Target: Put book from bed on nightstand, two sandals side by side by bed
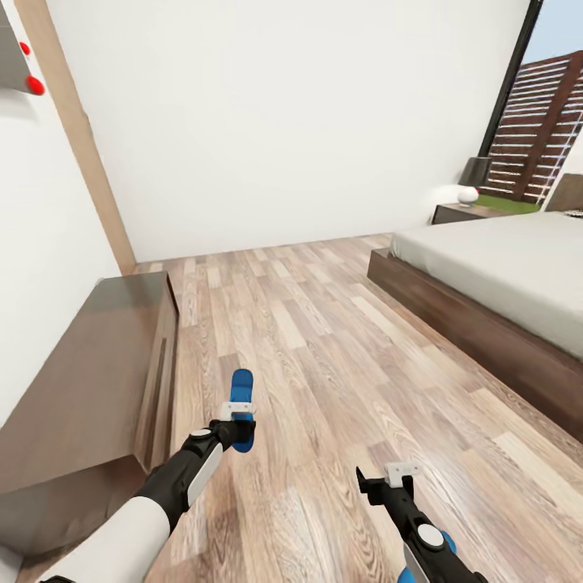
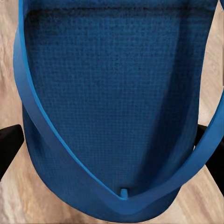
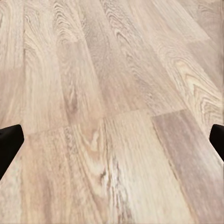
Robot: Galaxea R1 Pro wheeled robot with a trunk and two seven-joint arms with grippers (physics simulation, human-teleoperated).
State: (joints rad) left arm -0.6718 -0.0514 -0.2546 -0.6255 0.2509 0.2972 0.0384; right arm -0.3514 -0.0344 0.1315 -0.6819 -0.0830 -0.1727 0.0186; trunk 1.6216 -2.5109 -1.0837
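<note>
Sandal [image 1: 241, 405] clamped in my left gripper [image 1: 236, 427], right gripper [image 1: 387, 483] open, empty; neither sandal placed beside bed [image 1: 486, 275]; book still pending.

- The left arm reaches forward and low. Its left gripper [image 1: 238, 427] is closed on a blue sandal [image 1: 241, 397].
- The right gripper [image 1: 387, 484] points forward, fingers spread wide, holding nothing.
</note>
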